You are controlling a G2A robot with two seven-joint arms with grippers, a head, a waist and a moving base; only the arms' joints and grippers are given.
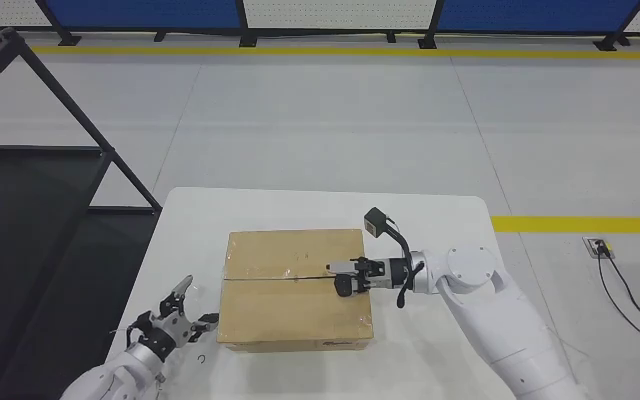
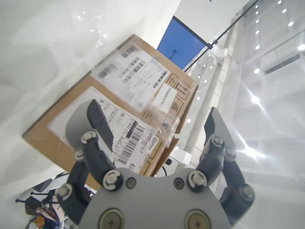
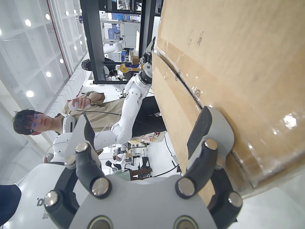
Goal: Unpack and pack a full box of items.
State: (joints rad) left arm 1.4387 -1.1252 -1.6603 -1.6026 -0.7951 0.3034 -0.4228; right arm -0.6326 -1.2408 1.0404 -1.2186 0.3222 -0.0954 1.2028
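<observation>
The box (image 1: 290, 262) (image 2: 47, 141) (image 3: 238, 60) sits shut in the middle of the white table (image 1: 430, 220). It is a flat-topped block of plain brown cardboard with square edges. Its two top flaps meet at a seam (image 1: 280, 277) (image 3: 184, 84) running left to right, covered by glossy clear tape, and a dark slit shows along part of it. Faint pen marks (image 3: 195, 39) are on the top. White printed labels (image 2: 133, 72) under wrinkled clear film cover its left side.

The right gripper (image 1: 345, 280) (image 3: 143, 129) lies over the right half of the top with its claw spread wide. One ribbed dark pad touches the cardboard by the seam, and the other stands clear.

The left gripper (image 1: 185, 312) (image 2: 155, 122) hangs near the table's near-left corner, just beside the labelled side. Its claw is wide and holds nothing.
</observation>
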